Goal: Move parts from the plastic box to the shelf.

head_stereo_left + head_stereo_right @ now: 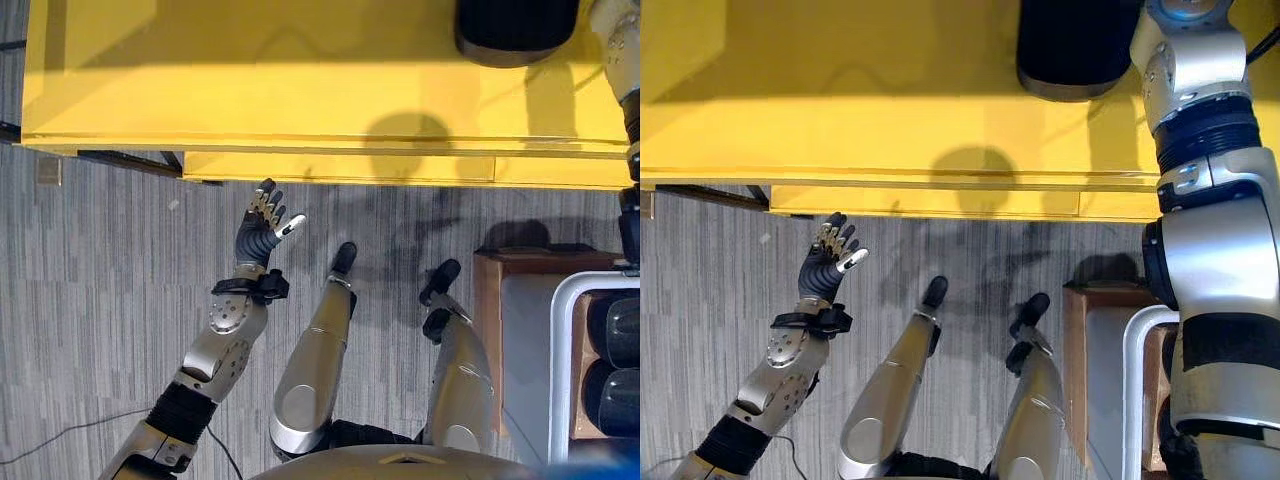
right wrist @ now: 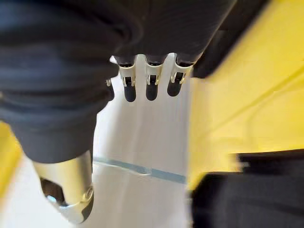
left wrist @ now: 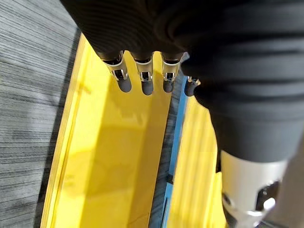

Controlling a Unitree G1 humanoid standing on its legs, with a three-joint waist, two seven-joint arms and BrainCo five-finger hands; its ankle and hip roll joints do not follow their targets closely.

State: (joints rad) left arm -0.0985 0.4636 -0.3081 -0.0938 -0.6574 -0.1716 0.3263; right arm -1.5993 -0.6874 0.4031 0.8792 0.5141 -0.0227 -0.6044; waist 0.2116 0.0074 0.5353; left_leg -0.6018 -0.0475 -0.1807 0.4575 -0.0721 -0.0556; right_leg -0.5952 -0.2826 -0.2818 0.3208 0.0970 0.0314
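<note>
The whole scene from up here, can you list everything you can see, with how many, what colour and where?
Yellow shelf: one, yellow, across the far side of the head views.
Black part: one, black, standing on the shelf toward the robot's right.
Plastic box: one, white-rimmed, on the robot's right near side.
Dark parts: at least two, black, inside the box.
Wooden stand: one, brown, under the box.
Floor: grey striped carpet, below the shelf.
Left hand: one, fingers straight, empty, raised over the floor before the shelf.
Right hand: one, fingers straight, holding nothing, reaching over the shelf.
</note>
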